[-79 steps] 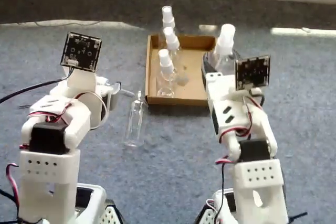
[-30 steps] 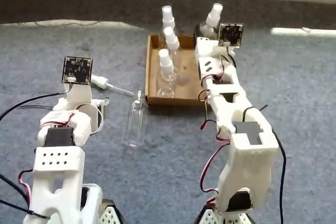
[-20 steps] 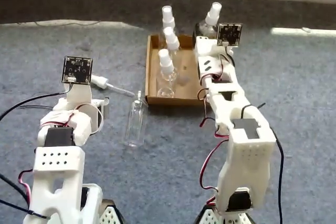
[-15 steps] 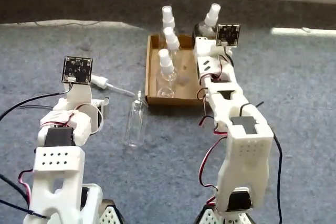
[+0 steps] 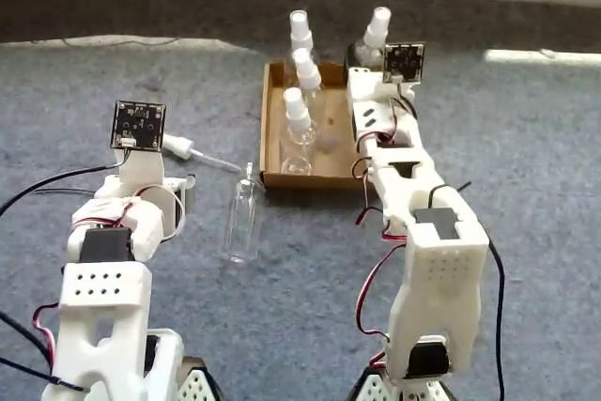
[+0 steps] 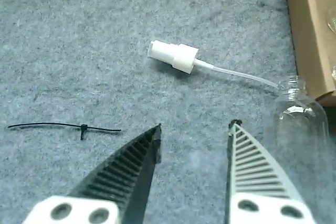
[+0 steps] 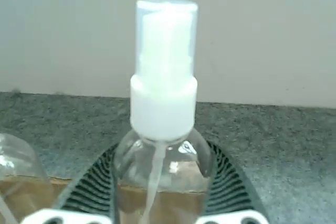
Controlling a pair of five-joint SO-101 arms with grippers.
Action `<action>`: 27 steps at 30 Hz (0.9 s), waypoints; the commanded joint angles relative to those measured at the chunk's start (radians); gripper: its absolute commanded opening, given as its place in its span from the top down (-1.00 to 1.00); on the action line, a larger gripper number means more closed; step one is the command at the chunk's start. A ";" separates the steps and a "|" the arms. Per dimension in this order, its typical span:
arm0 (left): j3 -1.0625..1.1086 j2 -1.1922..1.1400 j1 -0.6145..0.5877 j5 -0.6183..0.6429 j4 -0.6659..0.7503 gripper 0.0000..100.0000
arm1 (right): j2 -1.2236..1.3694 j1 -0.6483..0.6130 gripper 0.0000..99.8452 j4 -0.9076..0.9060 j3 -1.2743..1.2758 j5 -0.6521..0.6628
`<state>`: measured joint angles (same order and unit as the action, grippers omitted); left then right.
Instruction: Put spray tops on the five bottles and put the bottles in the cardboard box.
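- right gripper (image 7: 160, 192) clamps a clear plastic bottle with a white spray top (image 7: 163, 129), upright at the brown cardboard box's (image 5: 324, 178) far right corner;
- left gripper (image 6: 194, 127) hangs, fingers apart, near a loose white spray top (image 6: 173, 57) and an uncapped clear bottle (image 6: 299, 115) lying beside the box

The left arm (image 5: 120, 218) sits folded, left tool (image 6: 195, 126) spread wide; right arm (image 5: 406, 180) stretches forward, right tool (image 7: 160, 184) clamping a bottle (image 7: 164, 103).

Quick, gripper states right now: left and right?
Left gripper: open, holding nothing.
Right gripper: closed on a capped bottle.
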<state>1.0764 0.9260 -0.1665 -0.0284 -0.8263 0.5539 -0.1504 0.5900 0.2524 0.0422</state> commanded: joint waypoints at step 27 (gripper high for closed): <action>-0.004 0.005 -0.002 0.000 0.018 0.60 | -0.016 -0.038 0.71 0.016 -0.054 0.049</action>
<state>1.0764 0.9260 -0.1665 -0.0284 -0.8263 0.5539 -0.1795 0.5900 0.2524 0.0821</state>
